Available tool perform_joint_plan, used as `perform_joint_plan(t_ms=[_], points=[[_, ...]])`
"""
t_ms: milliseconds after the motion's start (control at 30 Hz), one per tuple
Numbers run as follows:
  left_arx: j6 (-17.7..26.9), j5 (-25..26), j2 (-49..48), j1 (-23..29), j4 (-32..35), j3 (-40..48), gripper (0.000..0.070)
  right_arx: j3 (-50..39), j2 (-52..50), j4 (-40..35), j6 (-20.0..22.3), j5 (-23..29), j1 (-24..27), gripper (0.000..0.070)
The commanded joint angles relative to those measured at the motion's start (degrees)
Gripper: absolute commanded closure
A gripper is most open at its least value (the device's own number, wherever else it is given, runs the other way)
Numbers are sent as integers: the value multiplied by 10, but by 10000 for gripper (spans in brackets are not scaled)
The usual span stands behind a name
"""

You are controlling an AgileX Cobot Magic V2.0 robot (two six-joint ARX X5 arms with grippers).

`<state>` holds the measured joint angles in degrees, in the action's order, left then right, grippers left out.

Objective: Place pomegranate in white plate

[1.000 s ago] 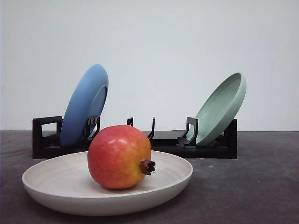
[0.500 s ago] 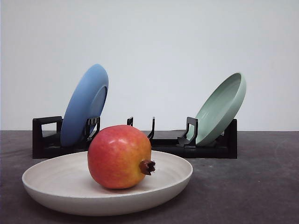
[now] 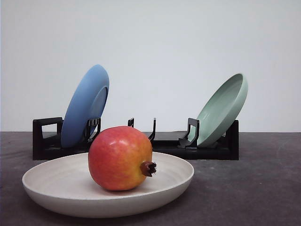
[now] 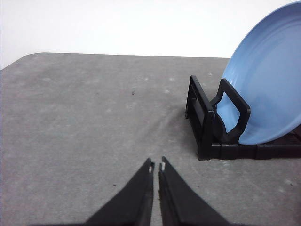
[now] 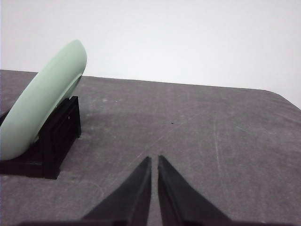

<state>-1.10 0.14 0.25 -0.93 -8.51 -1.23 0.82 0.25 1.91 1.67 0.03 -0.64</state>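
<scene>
White plate (image 3: 51, 186): nearest item in the front view; shallow, cream, flat on the grey table (image 3: 263, 188).
Pomegranate (image 3: 120, 158): rests inside the white plate, a little right of its centre, touching the plate floor; brown crown stub points right and toward the camera.
Change: none across the last second of front views; fruit, plate and rack sit exactly as before. Judgement: the placement looks done, and the fruit has settled without rolling.
Dish rack (image 3: 47, 143): black, just behind the white plate, running across the table.
Blue plate (image 3: 84, 106): leaning in the rack's left slots.
Pale green plate (image 3: 223, 108): leaning in the rack's right end.
Left gripper (image 4: 156, 165): fingers drawn together with only a sliver between the tips, holding nothing; over bare table beside the blue plate's end of the rack.
Right gripper (image 5: 154, 160): fingers likewise nearly touching, nothing held; over bare table beside the green plate's end.
Remaining work: judged nil; both arms are clear of the fruit.
</scene>
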Motion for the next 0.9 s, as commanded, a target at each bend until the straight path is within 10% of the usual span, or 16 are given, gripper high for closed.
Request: perform_joint_plan(t_ms=[0, 867], points=[[2, 0, -1, 0, 7, 5, 700, -2, 0, -6, -2, 0, 1, 677], [2, 0, -1, 0, 7, 5, 700, -2, 0, -6, -2, 0, 1, 677]])
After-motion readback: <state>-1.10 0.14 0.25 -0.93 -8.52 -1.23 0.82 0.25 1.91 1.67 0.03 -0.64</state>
